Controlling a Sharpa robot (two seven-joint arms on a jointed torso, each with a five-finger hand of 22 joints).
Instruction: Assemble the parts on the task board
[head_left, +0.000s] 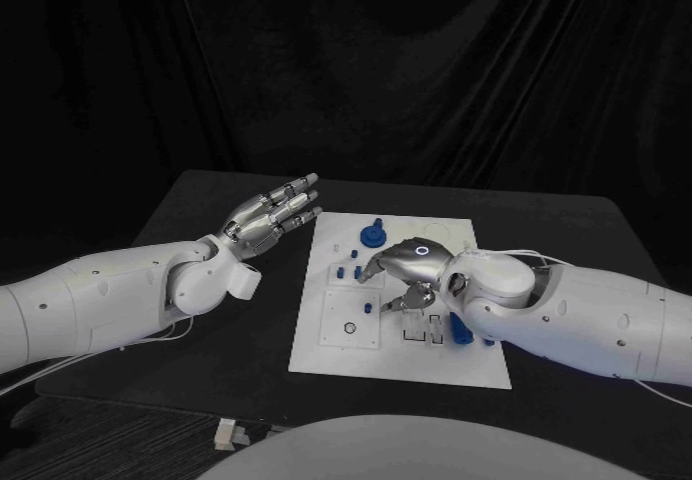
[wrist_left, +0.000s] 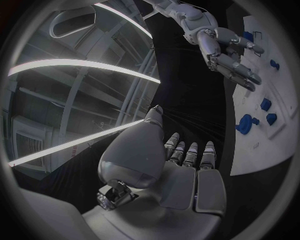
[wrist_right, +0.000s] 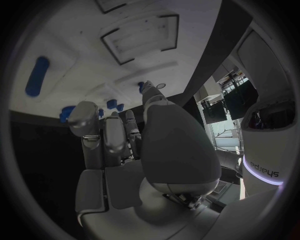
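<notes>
The white task board (head_left: 346, 340) lies mid-table. My right hand (head_left: 411, 272) hangs over its middle with fingers pointing down. A small blue part (head_left: 385, 308) sits at its fingertips, standing on the board, not held. My left hand (head_left: 274, 215) is raised beside the board's far left corner, fingers spread and holding nothing. A blue knob (head_left: 374, 236) stands near the board's far edge, with two small blue parts (head_left: 349, 271) in front of it. A long blue piece (head_left: 459, 328) lies by my right wrist. The left wrist view shows the right hand (wrist_left: 225, 50) above the board (wrist_left: 262, 145).
Rectangular recesses (wrist_right: 140, 37) are cut into the board under my right hand. An oval outline (head_left: 349, 328) marks the board's near left part. The black table (head_left: 216, 360) surrounds the board, and a dark curtain hangs behind it.
</notes>
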